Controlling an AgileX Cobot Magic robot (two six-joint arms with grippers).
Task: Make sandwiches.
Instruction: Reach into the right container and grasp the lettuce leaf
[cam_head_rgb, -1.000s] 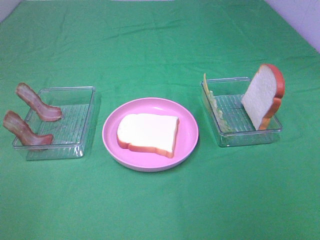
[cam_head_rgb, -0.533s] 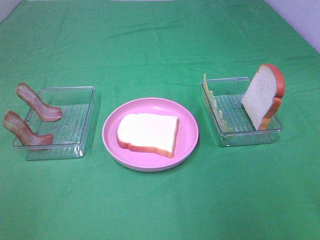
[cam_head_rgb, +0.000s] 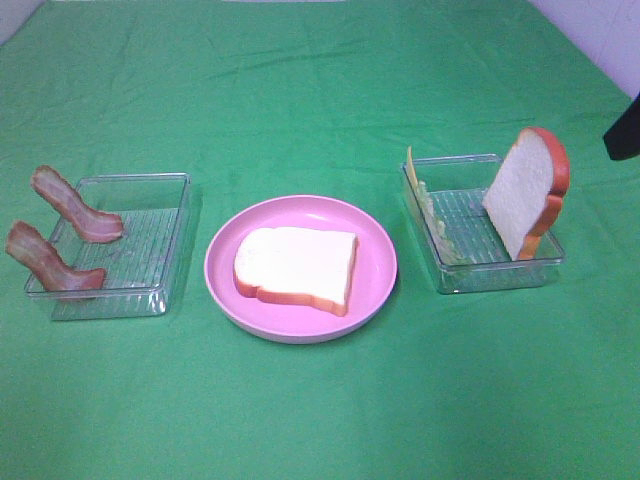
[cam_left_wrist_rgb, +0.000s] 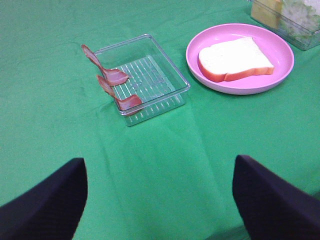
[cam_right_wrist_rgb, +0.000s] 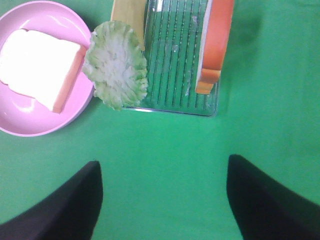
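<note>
Seemingly going for the lettuce leaf (cam_right_wrist_rgb: 116, 64) with the right gripper (cam_right_wrist_rgb: 162, 165) spread, empty — needing a rim pinch next.

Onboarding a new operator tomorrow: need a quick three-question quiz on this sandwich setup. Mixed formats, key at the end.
1. True or false: a bread slice lies flat on the pink plate.
2. Where do the two bacon strips sit? A) on the plate B) propped over the outer wall of the left tray C) flat on the cloth
3. Fill in: the lettuce rests against the wall of the right tray nearest the ____.
Key: 1 true; 2 B; 3 plate.
</note>
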